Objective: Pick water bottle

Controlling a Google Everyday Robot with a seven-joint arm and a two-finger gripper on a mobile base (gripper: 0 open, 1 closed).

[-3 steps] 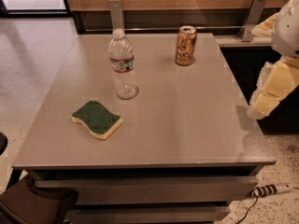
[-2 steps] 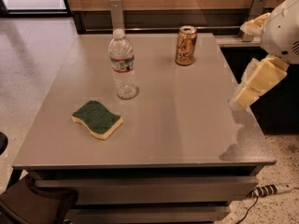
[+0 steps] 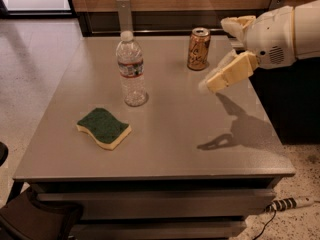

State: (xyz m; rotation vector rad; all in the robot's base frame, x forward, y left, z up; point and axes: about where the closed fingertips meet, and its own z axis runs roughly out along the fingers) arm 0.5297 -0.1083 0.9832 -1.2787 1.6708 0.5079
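Note:
The water bottle (image 3: 132, 70) is clear ribbed plastic with a white cap and a white-red-blue label band. It stands upright on the grey table (image 3: 175, 134), left of centre. My gripper (image 3: 219, 54) hangs above the table's right side, next to the gold-brown can (image 3: 198, 49). It is well to the right of the bottle and apart from it. Its cream fingers (image 3: 231, 73) are spread open and hold nothing. Its shadow falls on the table below it.
A green-and-yellow sponge (image 3: 104, 127) lies on the table, front left of the bottle. A dark cabinet stands to the right of the table. A power strip (image 3: 290, 202) lies on the floor at the lower right. A dark seat (image 3: 30, 219) is at the lower left.
My gripper has moved left from the table's right edge to over the tabletop, next to the can. The bottle, can and sponge have not moved.

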